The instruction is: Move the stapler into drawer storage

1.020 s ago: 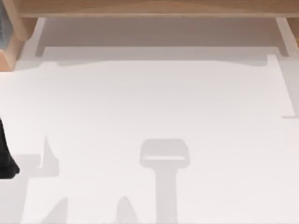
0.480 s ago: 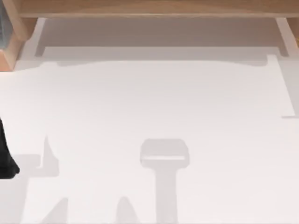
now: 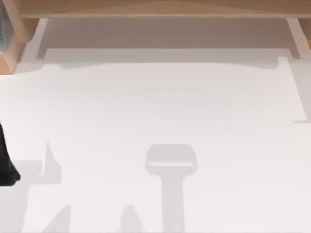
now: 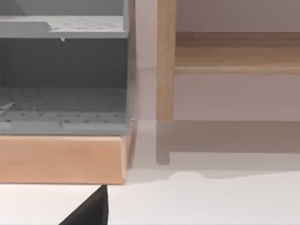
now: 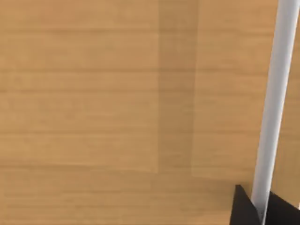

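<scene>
The stapler is out of view. In the right wrist view, my right gripper (image 5: pixel 260 211) has its black fingertips (image 5: pixel 241 208) tight against both sides of a white bar (image 5: pixel 274 103) that runs along a wooden front (image 5: pixel 93 103). My left gripper (image 4: pixel 91 212) pokes in as a black shape low in the left wrist view. It hangs over the white table in front of a grey drawer unit (image 4: pixel 63 70) on a wooden base (image 4: pixel 61 159). The left arm (image 3: pixel 6 165) is a black shape at the top view's left edge.
A wooden shelf (image 3: pixel 160 8) spans the far side of the white table (image 3: pixel 160 107). A wooden post (image 4: pixel 165 61) stands beside the grey drawer unit. Grey shadows lie on the near part of the table.
</scene>
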Controlling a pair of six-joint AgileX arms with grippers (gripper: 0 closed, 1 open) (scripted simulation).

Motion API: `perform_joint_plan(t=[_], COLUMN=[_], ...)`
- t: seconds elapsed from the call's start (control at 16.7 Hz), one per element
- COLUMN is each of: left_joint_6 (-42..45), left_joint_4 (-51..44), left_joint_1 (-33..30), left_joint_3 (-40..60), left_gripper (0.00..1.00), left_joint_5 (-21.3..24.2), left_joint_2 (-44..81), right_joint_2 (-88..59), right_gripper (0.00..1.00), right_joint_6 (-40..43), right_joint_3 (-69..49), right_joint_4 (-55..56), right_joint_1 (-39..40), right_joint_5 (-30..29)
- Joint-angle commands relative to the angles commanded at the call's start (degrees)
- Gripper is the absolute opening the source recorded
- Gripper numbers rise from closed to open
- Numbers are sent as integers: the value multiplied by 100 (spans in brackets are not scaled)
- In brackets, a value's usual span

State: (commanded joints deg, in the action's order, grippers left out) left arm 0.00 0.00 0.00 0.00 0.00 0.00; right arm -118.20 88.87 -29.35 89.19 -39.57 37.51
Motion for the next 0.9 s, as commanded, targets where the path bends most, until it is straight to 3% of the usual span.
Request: perform_joint_plan(t=[0.54, 0.9], left_joint_6=[0, 0], left_joint_4=[0, 0], left_joint_1=[0, 0], left_joint_3=[0, 0], left_gripper=[100, 100], left_joint_5=[0, 0], left_joint_2=[0, 0], right_joint_2=[-448, -510], right_gripper=[0, 0], right_joint_6=[9, 5], right_joint_3=[-1198, -1334], right_joint_4=[-758, -855], right_joint_1=[631, 678], right_joint_5=[-638, -699])
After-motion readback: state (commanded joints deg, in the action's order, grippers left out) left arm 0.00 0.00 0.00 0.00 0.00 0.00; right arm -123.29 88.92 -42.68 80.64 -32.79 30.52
